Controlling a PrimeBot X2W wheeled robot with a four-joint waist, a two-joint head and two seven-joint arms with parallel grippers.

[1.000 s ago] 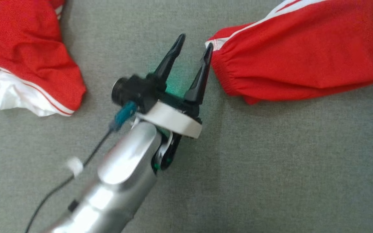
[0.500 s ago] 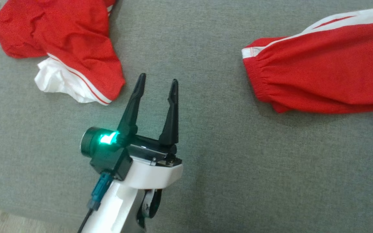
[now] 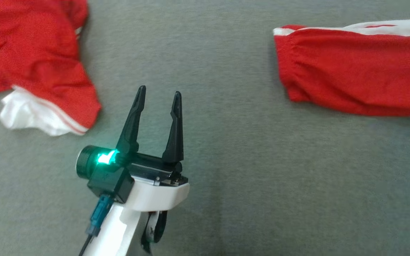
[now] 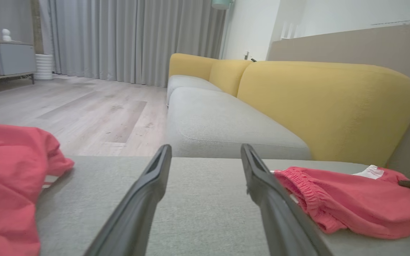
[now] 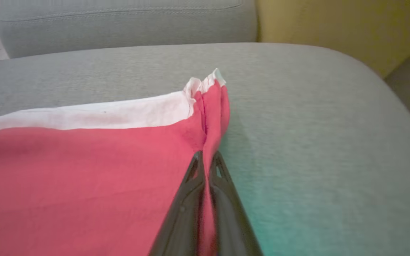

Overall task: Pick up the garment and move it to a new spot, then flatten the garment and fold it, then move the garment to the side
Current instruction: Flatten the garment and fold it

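The garment is red with white trim and lies on a grey cushion (image 3: 226,160). A bunched part (image 3: 30,57) with white lining lies at the upper left, and a long part with an elastic cuff (image 3: 354,67) at the upper right. My left gripper (image 3: 158,96) hovers open between them, touching neither, with nothing between its fingers (image 4: 155,177). From the left wrist, the bunch (image 4: 9,170) is on the left and the cuff (image 4: 351,202) on the right. My right gripper (image 5: 205,154) is shut on a pinched fold of red fabric (image 5: 84,177) near its white-edged corner.
The grey cushion (image 5: 315,124) rounds off at its edge on the right of the right wrist view. More grey seat (image 4: 219,124) and yellow backrests (image 4: 326,103) stand beyond, with wooden floor (image 4: 66,110) and grey curtains (image 4: 130,39) to the left.
The head camera has shifted. My left gripper, whose fingertip was at the cuff, has drawn back and now stands well left of it, still open. My right gripper has shut on the fabric.
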